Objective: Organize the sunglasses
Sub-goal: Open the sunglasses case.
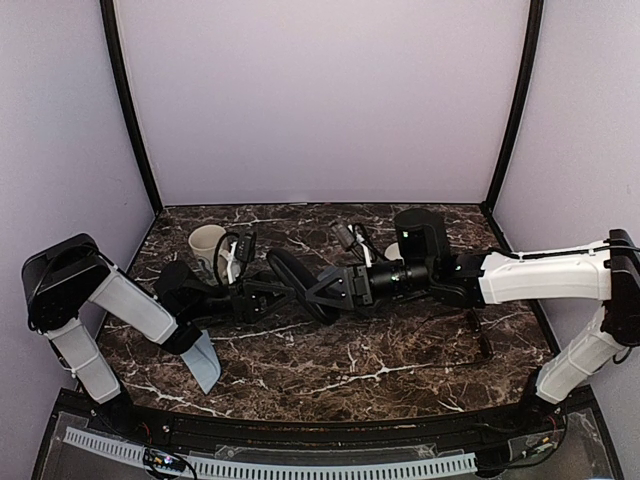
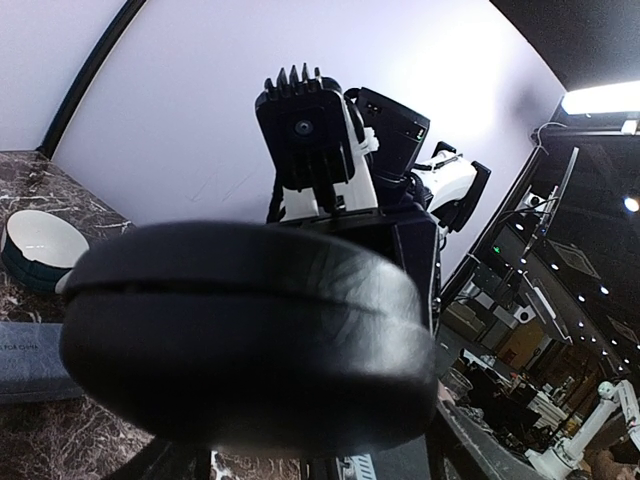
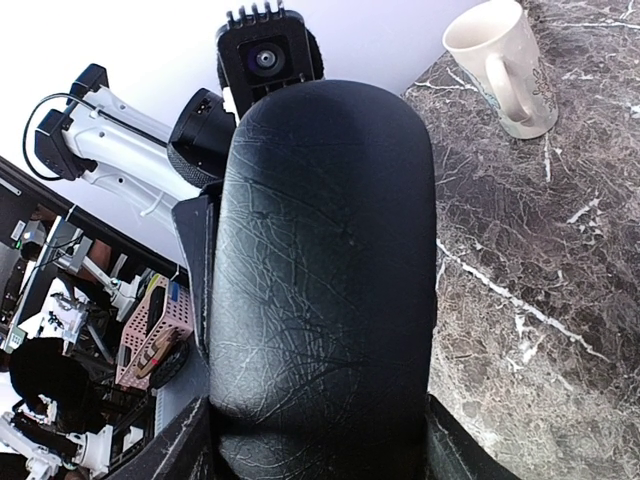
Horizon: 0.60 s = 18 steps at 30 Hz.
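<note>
A black oblong glasses case (image 1: 300, 285) hangs closed above the table's middle, held at its right end. My left gripper (image 1: 258, 297) is open at its left end and my right gripper (image 1: 335, 285) is shut on its right end. In the left wrist view the case (image 2: 240, 330) fills the lower frame and hides my left gripper's fingers. In the right wrist view the case (image 3: 325, 270) sits between my two fingers (image 3: 190, 445). One pair of thin dark sunglasses (image 1: 482, 335) lies on the marble under my right forearm. The second pair is out of view.
A blue-grey rectangular case (image 1: 205, 362) lies at the near left, and another shows in the left wrist view (image 2: 35, 362). A white mug (image 1: 207, 245) stands at the back left and shows in the right wrist view (image 3: 505, 65). Another white object (image 1: 392, 250) peeks out behind my right arm.
</note>
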Each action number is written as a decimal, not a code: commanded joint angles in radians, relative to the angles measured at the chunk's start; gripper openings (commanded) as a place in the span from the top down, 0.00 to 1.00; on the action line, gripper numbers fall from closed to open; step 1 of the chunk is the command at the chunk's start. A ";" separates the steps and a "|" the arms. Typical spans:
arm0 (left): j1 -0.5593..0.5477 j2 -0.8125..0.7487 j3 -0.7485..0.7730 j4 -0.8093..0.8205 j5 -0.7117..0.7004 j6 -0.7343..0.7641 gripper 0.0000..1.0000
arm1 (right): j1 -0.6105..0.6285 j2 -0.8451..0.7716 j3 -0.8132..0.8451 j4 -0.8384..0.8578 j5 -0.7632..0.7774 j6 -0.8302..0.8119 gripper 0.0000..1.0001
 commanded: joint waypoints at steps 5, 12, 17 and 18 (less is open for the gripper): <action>0.006 -0.022 0.020 0.074 0.018 0.011 0.22 | -0.006 -0.010 0.006 0.089 -0.034 0.008 0.51; 0.012 -0.015 0.017 0.098 0.017 -0.007 0.25 | -0.006 -0.007 -0.003 0.088 -0.034 0.008 0.51; 0.019 -0.012 0.014 0.115 0.017 -0.021 0.24 | -0.006 -0.004 -0.004 0.089 -0.036 0.008 0.51; 0.018 -0.014 0.014 0.115 0.018 -0.021 0.24 | -0.006 -0.003 -0.004 0.088 -0.036 0.007 0.51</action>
